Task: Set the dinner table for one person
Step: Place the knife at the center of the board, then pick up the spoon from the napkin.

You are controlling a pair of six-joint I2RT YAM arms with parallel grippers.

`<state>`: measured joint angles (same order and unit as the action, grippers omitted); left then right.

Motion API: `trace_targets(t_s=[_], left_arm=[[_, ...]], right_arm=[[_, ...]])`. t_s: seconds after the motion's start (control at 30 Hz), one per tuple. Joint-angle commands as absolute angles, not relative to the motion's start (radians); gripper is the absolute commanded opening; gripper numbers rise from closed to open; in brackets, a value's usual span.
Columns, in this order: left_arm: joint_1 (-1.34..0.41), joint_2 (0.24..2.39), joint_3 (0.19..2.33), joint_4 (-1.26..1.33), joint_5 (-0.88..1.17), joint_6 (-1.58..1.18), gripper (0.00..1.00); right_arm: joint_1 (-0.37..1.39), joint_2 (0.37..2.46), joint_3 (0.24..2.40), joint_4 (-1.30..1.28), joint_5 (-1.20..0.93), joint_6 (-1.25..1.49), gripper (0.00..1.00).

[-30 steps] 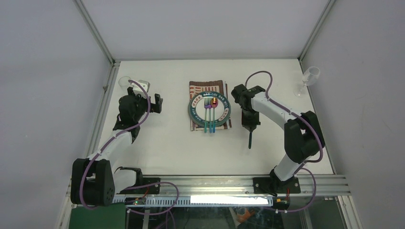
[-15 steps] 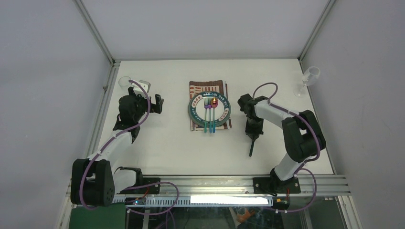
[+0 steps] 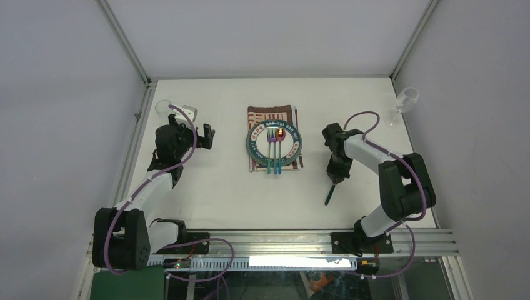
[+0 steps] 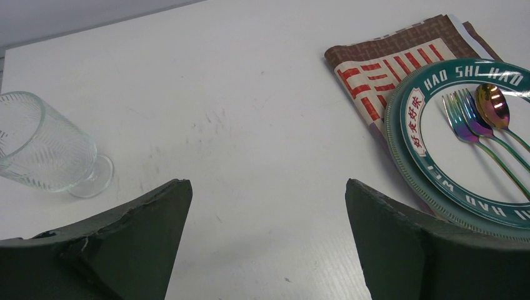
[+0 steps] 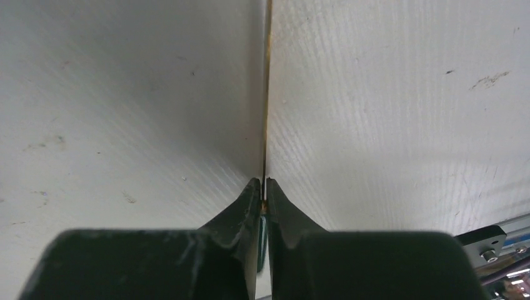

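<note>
"Half done, would you say?"

"About that, by my reckoning. The table (image 3: 225, 187) filled the whole work area. The mat (image 3: 269, 111) lay at its middle, toward the far side, with the plate (image 3: 253, 145) on top. Two forks (image 4: 465, 115) and a spoon (image 4: 492, 105) lay on the plate, not beside it."

"And the knife (image 3: 329, 194)?"

"In the right gripper (image 5: 263, 187), near the plate on its right, running from the fingers toward the near edge. The fingers were closed to a slit with its thin edge pinched between them. It sat low over the table, but I couldn't tell whether it touched."

"The left gripper (image 4: 267, 187)?"

"Spread wide, holding nothing, near the glass (image 4: 44, 147) toward the far left corner."

"So what was left?"

"Letting the knife go, I'd judge. After that, shifting the forks and spoon off the plate to its sides and bringing a glass over. A stemmed glass (image 3: 405, 100) stood well apart at the far right corner."
</note>
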<state>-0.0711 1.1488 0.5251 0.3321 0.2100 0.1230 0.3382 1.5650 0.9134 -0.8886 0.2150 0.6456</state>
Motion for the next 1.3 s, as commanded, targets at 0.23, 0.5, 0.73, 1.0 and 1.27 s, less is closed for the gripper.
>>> trace_targets(t_s=[0.23, 0.5, 0.73, 1.0, 1.27], left_arm=[[-0.071, 1.135, 0.528, 0.37, 0.23, 0.134, 0.99], [-0.071, 1.123, 0.525, 0.368, 0.224, 0.135, 0.99], [-0.071, 1.143, 0.537, 0.359, 0.22, 0.136, 0.99], [-0.071, 1.164, 0.546, 0.349, 0.208, 0.142, 0.99], [-0.071, 1.161, 0.545, 0.348, 0.204, 0.146, 0.99]], right_arm=[[0.323, 1.452, 0.915, -0.952, 0.157, 0.714, 0.23], [0.325, 1.43, 0.928, -0.965, 0.162, 0.673, 0.19], [0.374, 1.443, 1.149, -0.928, 0.05, 0.549, 0.3], [0.398, 1.769, 1.547, -1.009, 0.015, 0.48, 0.38], [0.476, 1.995, 1.722, -1.02, 0.035, 0.477, 0.33]])
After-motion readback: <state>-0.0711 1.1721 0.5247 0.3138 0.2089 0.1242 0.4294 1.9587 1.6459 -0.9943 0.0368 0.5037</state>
